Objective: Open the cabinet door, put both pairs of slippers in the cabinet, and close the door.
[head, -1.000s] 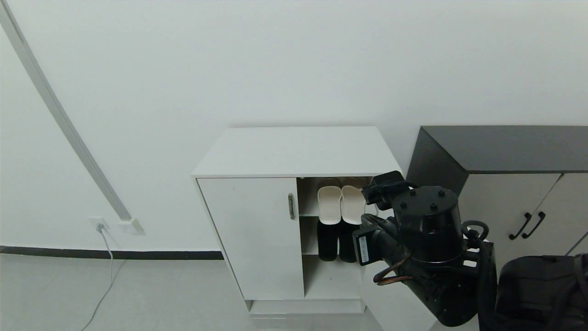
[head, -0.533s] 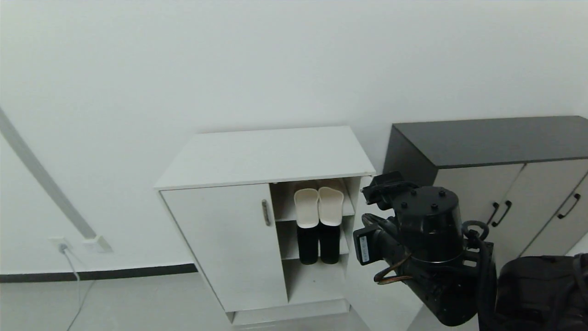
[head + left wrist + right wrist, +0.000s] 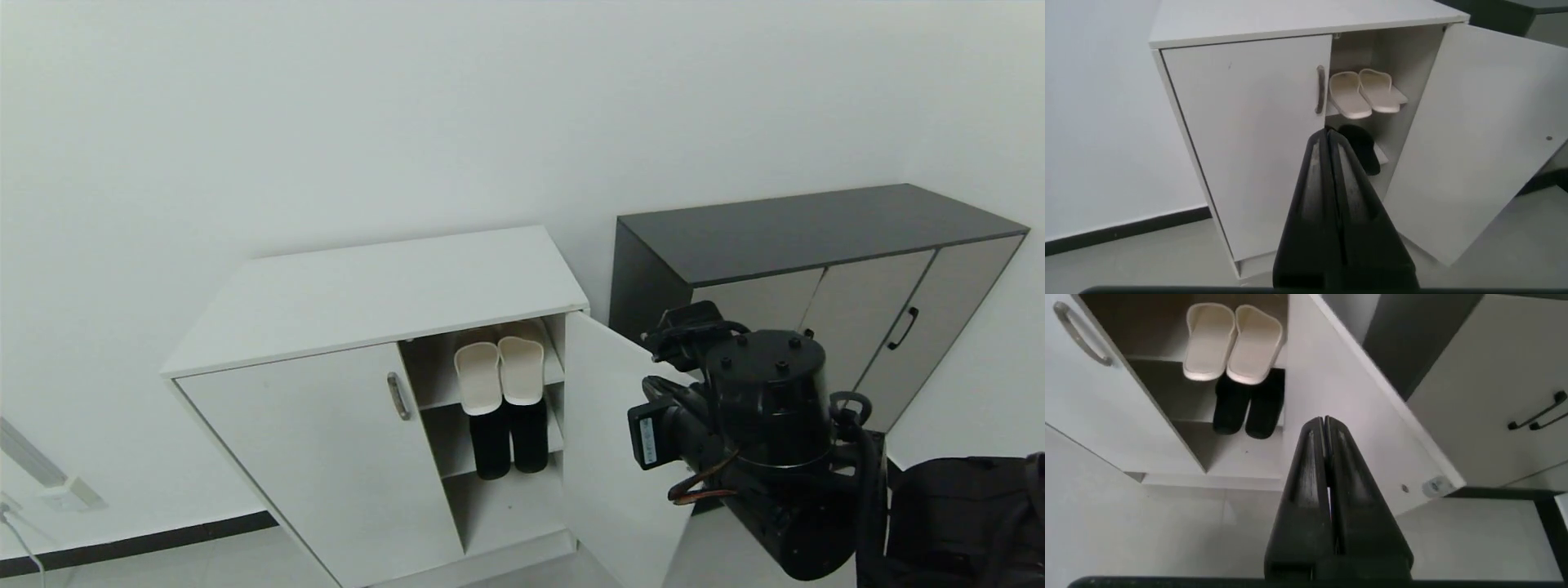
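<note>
At the right wrist, the right gripper [image 3: 1325, 422] has its two fingers pressed flat together with nothing between them, pointing down toward the inner face of the open door [image 3: 1364, 416]. The left gripper [image 3: 1328, 133] is likewise closed and empty, aimed at the cabinet [image 3: 367, 286] opening. Empty, closed fingers suit the job left: both pairs are shelved, so only a push on the door seems to remain, and a blunt closed tip would serve for that. Inside, the white slippers [image 3: 500, 376] lie side by side on the upper shelf, and the black slippers [image 3: 510, 441] sit on the shelf below, directly under them. All stick out a little past the front edges of their shelves, so they might foul the closing door. Beside the opening, the closed door [image 3: 318, 457] carries its handle [image 3: 397, 396] at the meeting edge. The open door swings out toward the dark cabinet [image 3: 800, 229], leaving little room on that side, so a push is best started from its outer face near the free edge.
</note>
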Motion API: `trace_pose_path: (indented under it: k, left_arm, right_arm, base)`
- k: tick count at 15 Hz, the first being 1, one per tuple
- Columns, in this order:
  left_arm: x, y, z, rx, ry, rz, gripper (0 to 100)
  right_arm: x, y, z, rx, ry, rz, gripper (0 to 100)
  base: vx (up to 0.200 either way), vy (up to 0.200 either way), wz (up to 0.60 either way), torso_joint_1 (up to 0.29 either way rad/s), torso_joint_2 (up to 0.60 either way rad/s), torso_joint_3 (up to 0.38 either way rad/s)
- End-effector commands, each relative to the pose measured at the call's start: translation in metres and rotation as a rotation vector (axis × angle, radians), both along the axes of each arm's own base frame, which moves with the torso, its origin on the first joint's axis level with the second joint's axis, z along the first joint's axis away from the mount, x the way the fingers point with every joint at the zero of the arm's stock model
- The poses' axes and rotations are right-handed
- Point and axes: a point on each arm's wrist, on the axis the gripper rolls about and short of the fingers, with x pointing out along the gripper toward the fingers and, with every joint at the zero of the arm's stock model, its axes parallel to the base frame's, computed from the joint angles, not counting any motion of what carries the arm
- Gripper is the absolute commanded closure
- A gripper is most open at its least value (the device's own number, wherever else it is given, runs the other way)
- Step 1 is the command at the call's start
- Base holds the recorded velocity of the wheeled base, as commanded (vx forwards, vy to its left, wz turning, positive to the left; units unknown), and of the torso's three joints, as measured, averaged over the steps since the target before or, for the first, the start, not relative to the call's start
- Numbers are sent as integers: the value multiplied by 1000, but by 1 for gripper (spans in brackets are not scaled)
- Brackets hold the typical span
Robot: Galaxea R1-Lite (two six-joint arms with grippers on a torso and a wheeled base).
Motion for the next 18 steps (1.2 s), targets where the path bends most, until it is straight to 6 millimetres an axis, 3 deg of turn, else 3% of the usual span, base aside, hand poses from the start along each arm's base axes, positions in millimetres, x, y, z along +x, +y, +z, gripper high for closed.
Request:
trace_pose_path:
  k: [1, 5, 11, 13, 15, 18]
  left_arm:
    - [0, 0, 0, 0, 1, 1, 100]
    - [0, 0, 0, 1, 1, 1, 100]
    - [0, 0, 0, -2, 1, 1, 100]
    - [0, 0, 0, -2, 1, 1, 100]
    - [0, 0, 0, -2, 1, 1, 100]
    - [0, 0, 0, 0, 1, 1, 100]
  right_arm:
    - [0, -1, 0, -2, -1, -1, 100]
    - [0, -1, -1, -6, 1, 0, 100]
    - [-1, -1, -2, -11, 1, 2, 100]
    - [0, -2, -3, -15, 3, -1, 100]
    - [8, -7, 1, -25, -12, -26, 100]
    - [36, -16, 27, 35, -76, -81, 100]
  base:
    - [0, 0, 0, 0, 0, 0]
    - [0, 0, 0, 0, 0, 0]
    - [-200, 0, 0, -1, 3, 4]
    - [0, 0, 0, 0, 0, 0]
    - [0, 0, 0, 0, 0, 0]
    - [0, 0, 0, 0, 0, 0]
